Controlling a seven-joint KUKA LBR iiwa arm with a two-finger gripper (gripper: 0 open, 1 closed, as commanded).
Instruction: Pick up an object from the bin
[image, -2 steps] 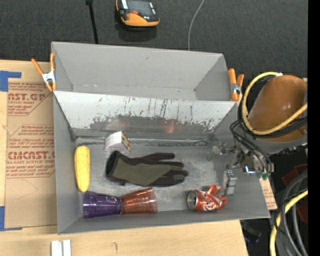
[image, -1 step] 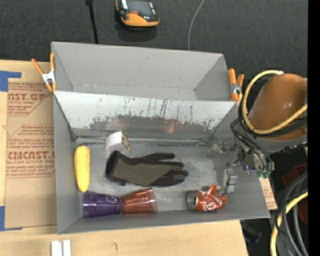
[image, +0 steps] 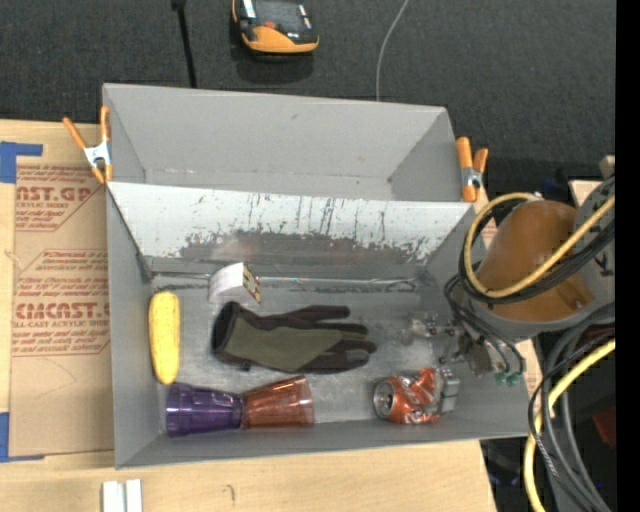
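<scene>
A: Where is the gripper (image: 450, 365)?

B: Low in the bin (image: 270, 140), near its right wall and towards the front right corner. It hangs under the arm's orange cover (image: 530, 260), which has yellow cables looped round it.

A: Open or closed?

B: I cannot tell; the tip is a tangle of metal and shadow from this angle.

A: What lies nearest to it?

B: A crushed red can (image: 405, 398), on its side by the front wall, silver end turned to the left. The gripper sits just beside the can's right end (touching or not, I cannot say). Nothing shows held in it.

A: And the rest?

B: A dark glove (image: 290, 340) lies flat in the middle of the floor, its fingertips pointing right. A yellow corn cob (image: 164, 335) lies along the left wall. A purple cup (image: 200, 410) and a reddish clear cup (image: 278, 403) lie on their sides end to end by the front wall, near the front left corner. A white box stands near the back wall, just behind the glove's cuff.
</scene>
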